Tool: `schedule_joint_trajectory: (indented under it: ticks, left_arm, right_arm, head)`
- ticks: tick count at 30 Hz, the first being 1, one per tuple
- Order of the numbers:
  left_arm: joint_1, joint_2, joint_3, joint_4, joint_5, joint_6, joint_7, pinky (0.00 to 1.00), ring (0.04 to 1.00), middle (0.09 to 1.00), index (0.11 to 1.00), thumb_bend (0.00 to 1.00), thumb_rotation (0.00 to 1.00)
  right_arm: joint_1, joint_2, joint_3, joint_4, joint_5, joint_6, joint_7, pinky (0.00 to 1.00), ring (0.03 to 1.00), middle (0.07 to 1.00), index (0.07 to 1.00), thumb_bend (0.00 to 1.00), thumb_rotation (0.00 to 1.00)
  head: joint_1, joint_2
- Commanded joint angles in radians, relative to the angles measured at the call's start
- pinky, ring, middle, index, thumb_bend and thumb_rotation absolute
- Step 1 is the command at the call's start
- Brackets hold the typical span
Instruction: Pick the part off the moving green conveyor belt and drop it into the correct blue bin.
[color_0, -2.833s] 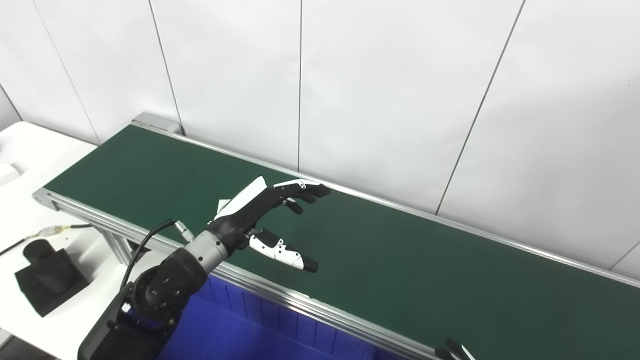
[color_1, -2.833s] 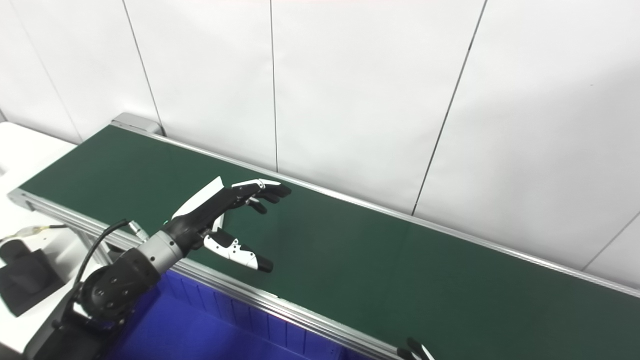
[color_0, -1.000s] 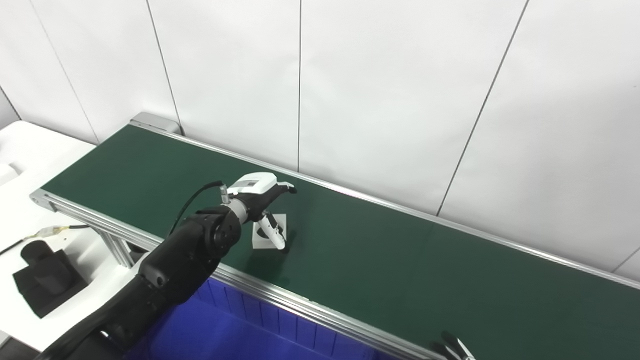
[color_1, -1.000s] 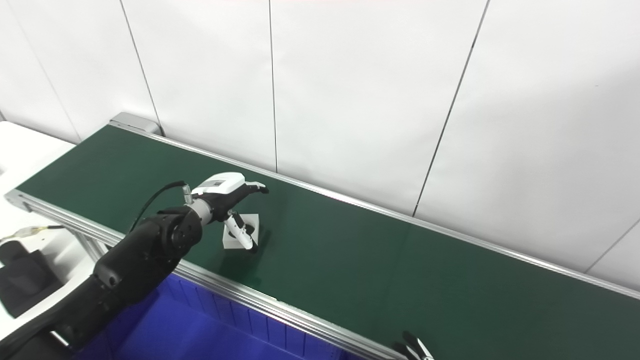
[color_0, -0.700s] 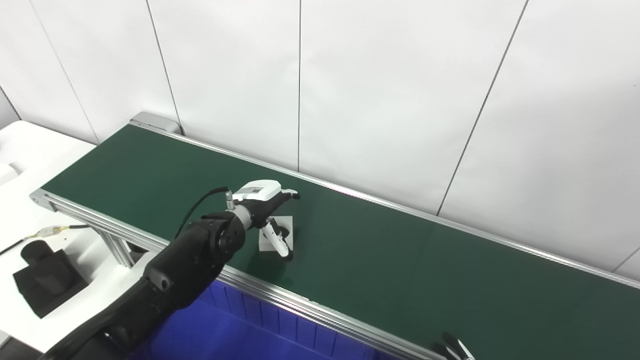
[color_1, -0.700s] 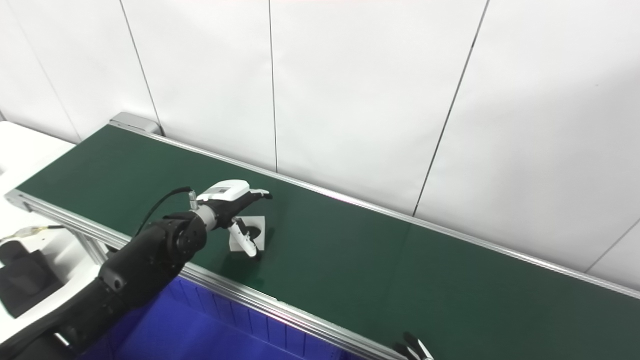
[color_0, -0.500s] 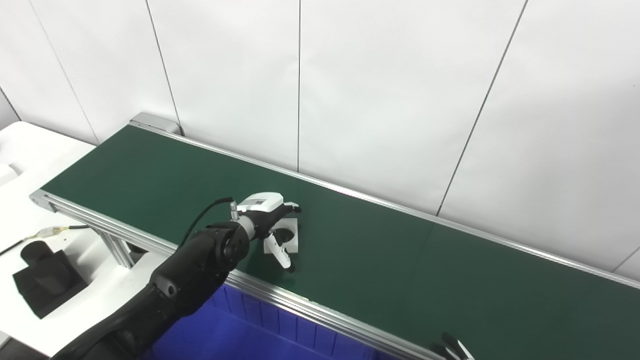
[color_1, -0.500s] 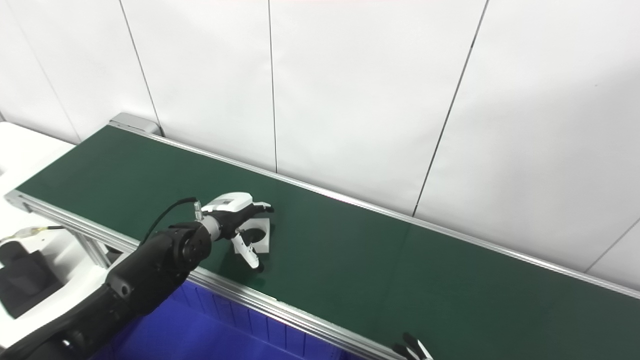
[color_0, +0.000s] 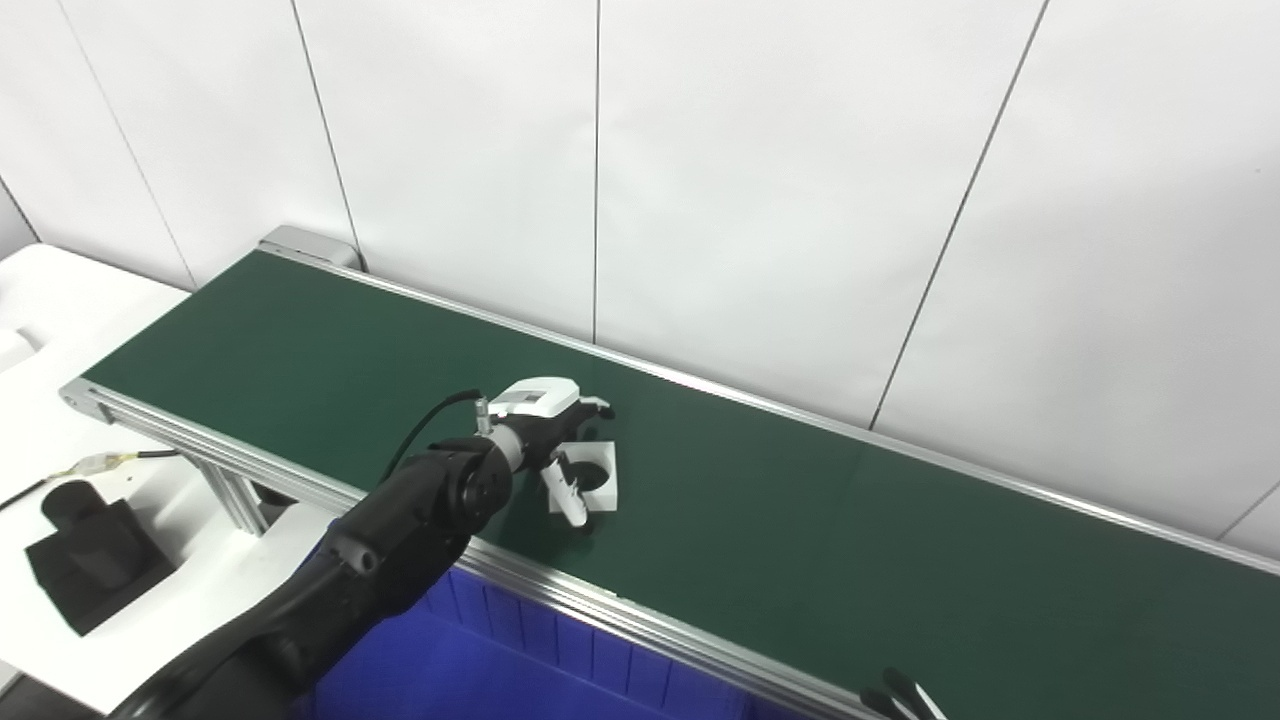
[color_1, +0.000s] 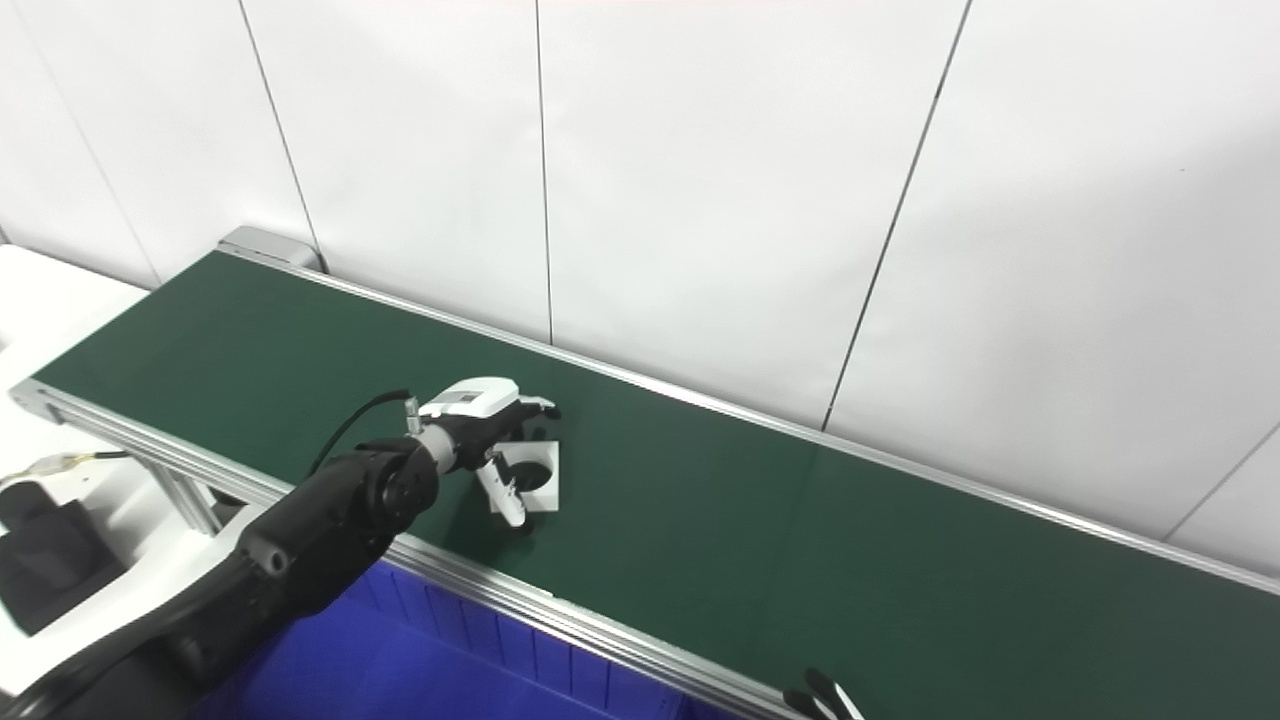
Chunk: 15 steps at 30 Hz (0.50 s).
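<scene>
A white square part (color_0: 598, 478) with a round black hole lies flat on the green conveyor belt (color_0: 800, 540), near its front rail. My left hand (color_0: 548, 430) reaches over it from the left. Its fingers (color_0: 596, 406) curl past the part's far edge, and its thumb (color_0: 566, 492) lies across the near left side. The fingers stand apart around the part, which rests on the belt. The same shows in the right eye view, with the hand (color_1: 490, 425) over the part (color_1: 542, 478). Only the fingertips of my right hand (color_0: 900, 698) show at the bottom edge.
A blue bin (color_0: 560, 670) with ribbed walls stands below the belt's front rail (color_0: 640, 620). A white table at the left holds a black block (color_0: 90, 565) and a cable (color_0: 100, 462). A white panelled wall runs close behind the belt.
The part has ridden the belt to the right, and my left hand has followed it, turned palm down and lowered over it. The right hand has stayed put.
</scene>
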<state>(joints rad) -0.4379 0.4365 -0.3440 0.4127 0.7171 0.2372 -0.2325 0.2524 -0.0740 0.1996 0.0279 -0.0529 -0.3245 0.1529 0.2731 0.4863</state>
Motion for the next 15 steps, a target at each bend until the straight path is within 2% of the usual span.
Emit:
schedule_joint_trajectory:
  ticks: [1, 3, 6, 7, 8, 9, 11, 15]
  left_arm:
    - [-0.019, 0.009, -0.006, 0.056, 0.009, -0.014, 0.034, 0.84, 0.868, 0.9, 0.876, 0.9, 0.14]
    - [-0.024, 0.001, -0.013, 0.088, 0.011, -0.026, 0.066, 0.83, 0.852, 0.886, 0.867, 0.88, 0.13]
    - [-0.028, -0.008, -0.026, 0.126, 0.019, -0.045, 0.121, 0.73, 0.757, 0.779, 0.786, 0.81, 0.08]
    - [-0.029, -0.009, -0.027, 0.134, 0.016, -0.055, 0.136, 0.69, 0.683, 0.694, 0.693, 0.79, 0.03]
    - [-0.029, -0.01, -0.028, 0.14, 0.014, -0.064, 0.147, 0.67, 0.659, 0.665, 0.662, 0.78, 0.02]
    - [-0.029, -0.009, -0.03, 0.144, 0.012, -0.074, 0.154, 0.67, 0.632, 0.624, 0.558, 0.63, 0.03]
    - [-0.028, -0.01, -0.027, 0.148, 0.0, -0.094, 0.164, 0.7, 0.59, 0.549, 0.472, 0.54, 0.0]
    - [-0.024, -0.005, -0.026, 0.139, -0.017, -0.115, 0.164, 0.73, 0.597, 0.541, 0.447, 0.52, 0.0]
  right_arm:
    - [-0.003, 0.007, 0.001, -0.036, 0.008, -0.053, -0.001, 0.58, 0.725, 0.825, 0.887, 0.58, 0.72]
    - [0.0, 0.008, 0.001, -0.041, 0.007, -0.049, -0.003, 0.58, 0.726, 0.825, 0.889, 0.58, 0.73]
    - [0.003, 0.008, 0.0, -0.047, 0.011, -0.046, -0.002, 0.59, 0.727, 0.827, 0.889, 0.58, 0.72]
    - [0.004, 0.007, 0.0, -0.048, 0.012, -0.046, -0.001, 0.59, 0.726, 0.827, 0.889, 0.57, 0.72]
    - [0.004, 0.007, 0.0, -0.048, 0.013, -0.047, -0.001, 0.59, 0.725, 0.827, 0.889, 0.57, 0.72]
    - [0.004, 0.007, 0.0, -0.048, 0.014, -0.047, -0.001, 0.59, 0.725, 0.827, 0.889, 0.57, 0.72]
    - [0.005, 0.008, 0.0, -0.049, 0.017, -0.046, 0.0, 0.59, 0.725, 0.827, 0.891, 0.58, 0.73]
    - [0.006, 0.009, -0.001, -0.054, 0.021, -0.037, 0.001, 0.59, 0.727, 0.829, 0.892, 0.6, 0.73]
  head:
    - [-0.002, 0.001]
    - [-0.004, 0.002]
    - [-0.003, 0.005]
    - [-0.003, 0.005]
    - [-0.002, 0.006]
    - [-0.002, 0.005]
    - [-0.002, 0.007]
    - [-0.002, 0.009]
